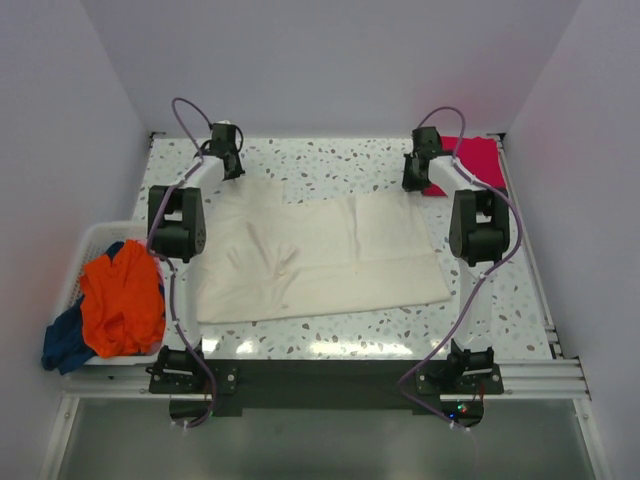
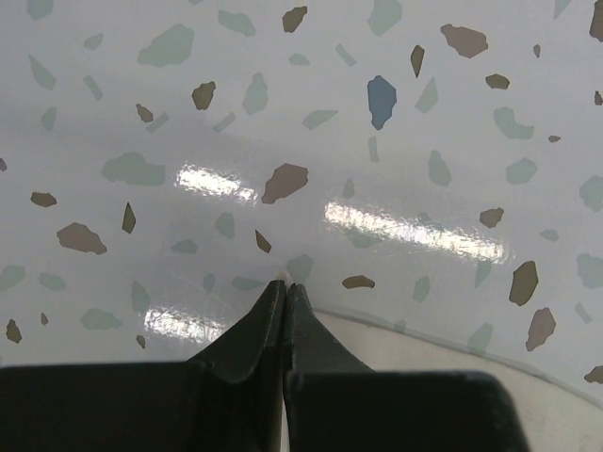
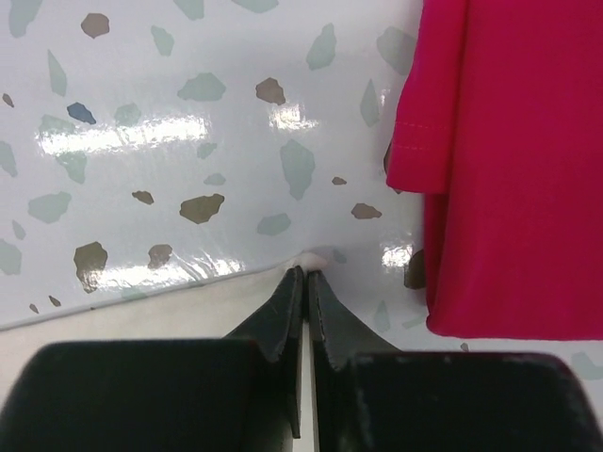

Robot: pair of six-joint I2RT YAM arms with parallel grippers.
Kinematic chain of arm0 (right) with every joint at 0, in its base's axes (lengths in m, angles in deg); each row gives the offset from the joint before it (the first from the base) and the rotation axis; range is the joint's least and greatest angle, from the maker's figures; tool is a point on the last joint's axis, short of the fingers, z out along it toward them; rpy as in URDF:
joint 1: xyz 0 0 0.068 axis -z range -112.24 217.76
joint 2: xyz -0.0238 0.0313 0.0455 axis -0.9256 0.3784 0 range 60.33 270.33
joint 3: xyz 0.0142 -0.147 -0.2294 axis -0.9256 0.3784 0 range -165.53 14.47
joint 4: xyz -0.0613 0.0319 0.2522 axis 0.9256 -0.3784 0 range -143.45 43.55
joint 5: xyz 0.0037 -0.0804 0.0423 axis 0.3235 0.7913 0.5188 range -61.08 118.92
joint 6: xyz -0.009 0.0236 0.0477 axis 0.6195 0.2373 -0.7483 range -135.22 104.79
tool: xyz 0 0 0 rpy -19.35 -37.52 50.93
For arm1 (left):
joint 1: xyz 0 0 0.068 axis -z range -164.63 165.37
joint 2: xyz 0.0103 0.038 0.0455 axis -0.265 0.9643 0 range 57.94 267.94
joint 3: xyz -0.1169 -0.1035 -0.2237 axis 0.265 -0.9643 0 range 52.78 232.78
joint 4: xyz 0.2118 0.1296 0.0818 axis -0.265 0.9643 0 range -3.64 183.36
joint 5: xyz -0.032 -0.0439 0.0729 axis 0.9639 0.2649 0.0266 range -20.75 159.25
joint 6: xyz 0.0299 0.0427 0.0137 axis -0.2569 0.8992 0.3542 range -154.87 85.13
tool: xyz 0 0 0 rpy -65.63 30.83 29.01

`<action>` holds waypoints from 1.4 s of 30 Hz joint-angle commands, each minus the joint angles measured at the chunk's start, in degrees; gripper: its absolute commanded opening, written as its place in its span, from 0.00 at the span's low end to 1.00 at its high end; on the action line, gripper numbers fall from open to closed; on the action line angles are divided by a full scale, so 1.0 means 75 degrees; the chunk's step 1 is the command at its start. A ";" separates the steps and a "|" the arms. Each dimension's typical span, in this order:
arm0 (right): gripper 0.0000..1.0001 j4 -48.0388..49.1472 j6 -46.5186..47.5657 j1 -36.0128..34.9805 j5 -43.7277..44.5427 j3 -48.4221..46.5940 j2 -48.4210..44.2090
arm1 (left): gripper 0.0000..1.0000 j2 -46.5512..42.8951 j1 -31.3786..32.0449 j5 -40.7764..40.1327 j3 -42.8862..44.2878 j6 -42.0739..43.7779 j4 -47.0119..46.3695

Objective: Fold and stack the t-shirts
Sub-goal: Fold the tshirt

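Observation:
A cream t-shirt (image 1: 320,255) lies spread flat in the middle of the speckled table. My left gripper (image 1: 232,165) is at its far left corner. In the left wrist view its jaws (image 2: 285,282) are pressed together with a sliver of cream cloth (image 2: 452,377) at the tips. My right gripper (image 1: 412,180) is at the far right corner, and its jaws (image 3: 306,273) are shut on a small pinch of the cream cloth (image 3: 141,311). A magenta-red t-shirt (image 1: 470,160) lies folded at the back right, just right of the right gripper (image 3: 509,160).
A white slatted basket (image 1: 85,245) stands at the table's left edge. It holds a crumpled orange t-shirt (image 1: 122,300), and a dark blue one (image 1: 65,345) hangs over its near side. White walls close in the back and both sides.

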 commanded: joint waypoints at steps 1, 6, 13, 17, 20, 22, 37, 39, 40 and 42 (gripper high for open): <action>0.00 -0.0238 -0.0113 0.0015 -0.0118 -0.0345 -0.0069 | 0.00 -0.0703 -0.0136 0.0107 0.0115 -0.0036 -0.0272; 0.00 -0.0308 -0.0265 0.0085 0.0011 -0.0416 -0.0222 | 0.00 -0.0750 -0.0159 0.0130 0.0443 0.0011 -0.0214; 0.00 -0.0226 -0.0324 0.0167 0.0058 -0.0252 -0.0409 | 0.00 -0.0656 -0.0171 0.0142 0.0865 0.0058 -0.0037; 0.00 -0.0051 -0.0417 0.0284 -0.0013 -0.0193 -0.0456 | 0.00 -0.0493 -0.0206 0.0212 0.1226 0.0058 0.0044; 0.00 0.0114 -0.0523 0.0378 -0.0060 -0.0169 -0.0456 | 0.00 -0.0329 -0.0218 0.0271 0.1591 0.0082 0.0103; 0.00 0.0230 -0.0593 0.0436 -0.0071 -0.0088 -0.0515 | 0.00 -0.0270 -0.0218 0.0306 0.1790 0.0093 0.0115; 0.00 0.0946 -0.0746 0.0659 -0.0306 0.0791 -0.1521 | 0.00 -0.0455 -0.0277 0.0494 0.2050 0.0152 0.0080; 0.00 0.0969 -0.0758 0.0682 -0.0329 0.0920 -0.1628 | 0.00 -0.0632 -0.0288 0.0482 0.1688 0.0106 0.0033; 0.00 0.0958 -0.0758 0.0683 -0.0329 0.0979 -0.1686 | 0.00 -0.0841 -0.0288 0.0482 0.1546 0.0071 -0.0037; 0.00 0.0981 -0.0792 0.0671 -0.0317 0.1224 -0.1897 | 0.00 -0.1065 -0.0288 0.0470 0.1091 0.0024 -0.0096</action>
